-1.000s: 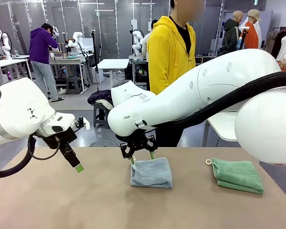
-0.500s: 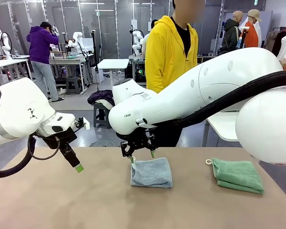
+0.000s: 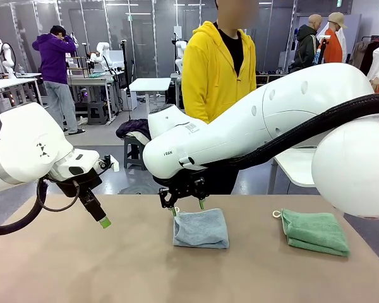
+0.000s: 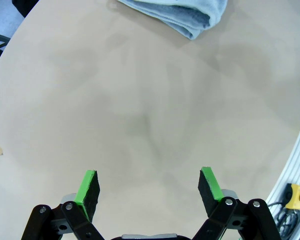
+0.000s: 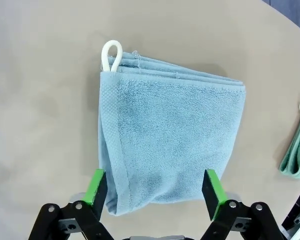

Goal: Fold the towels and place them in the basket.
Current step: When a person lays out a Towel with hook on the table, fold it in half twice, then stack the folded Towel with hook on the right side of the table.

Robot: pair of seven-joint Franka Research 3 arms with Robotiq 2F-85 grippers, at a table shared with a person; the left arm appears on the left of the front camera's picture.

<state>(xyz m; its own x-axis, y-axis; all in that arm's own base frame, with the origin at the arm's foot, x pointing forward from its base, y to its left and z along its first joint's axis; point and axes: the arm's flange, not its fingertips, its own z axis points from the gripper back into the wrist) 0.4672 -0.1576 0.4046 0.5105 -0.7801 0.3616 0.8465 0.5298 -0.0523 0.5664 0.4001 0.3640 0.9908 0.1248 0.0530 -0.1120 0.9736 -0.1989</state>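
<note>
Front view: the grey-blue towel (image 3: 201,228) lies folded mid-table (image 3: 82,271), the green towel (image 3: 314,231) at its 3 o'clock, well apart. The right gripper (image 3: 187,207) hovers at the blue towel's 12 o'clock edge; the left gripper (image 3: 104,221) hangs at 9 o'clock.

Left wrist view: left gripper (image 4: 149,188) spread wide, empty, over bare table; towel at 12 o'clock.

Right wrist view: right gripper (image 5: 156,188) spread wide, straddling the towel's near edge, gripping nothing.

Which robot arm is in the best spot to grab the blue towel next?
The right one, probably. Its end effector hangs open just over the folded blue towel, one finger at each side. The left end effector is open above bare table, off to the side.
</note>
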